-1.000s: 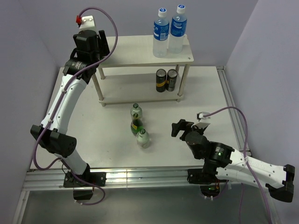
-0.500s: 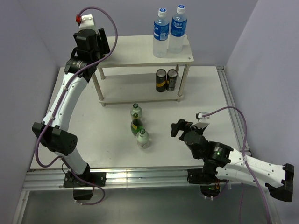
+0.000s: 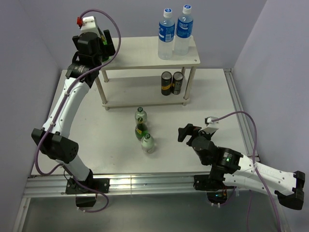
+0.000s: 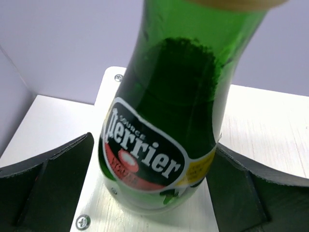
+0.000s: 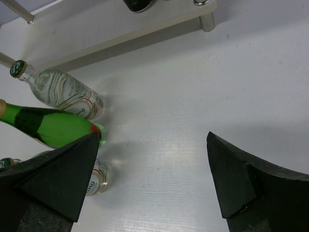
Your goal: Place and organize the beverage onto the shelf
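A green glass Perrier bottle (image 4: 164, 121) stands upright on the left end of the pale wood shelf's (image 3: 140, 55) top board (image 4: 260, 130). My left gripper (image 3: 107, 44) is open around it, one finger on each side of its base. Two clear bottles with blue labels (image 3: 165, 36) (image 3: 182, 30) stand at the top board's right end. On the table in front stand a small clear bottle (image 3: 140, 114), a second green bottle (image 3: 140, 129) and another small clear one (image 3: 147, 143). My right gripper (image 3: 186, 131) hangs open to their right, with nothing between its fingers.
Two dark cans (image 3: 166, 83) (image 3: 177, 82) stand on the shelf's lower board at the right. A metal rail (image 3: 239, 111) edges the table on the right. Purple walls close in on both sides and behind.
My left gripper's jaws have opened off the green bottle, which now stands free on the top board. The right gripper has barely shifted.
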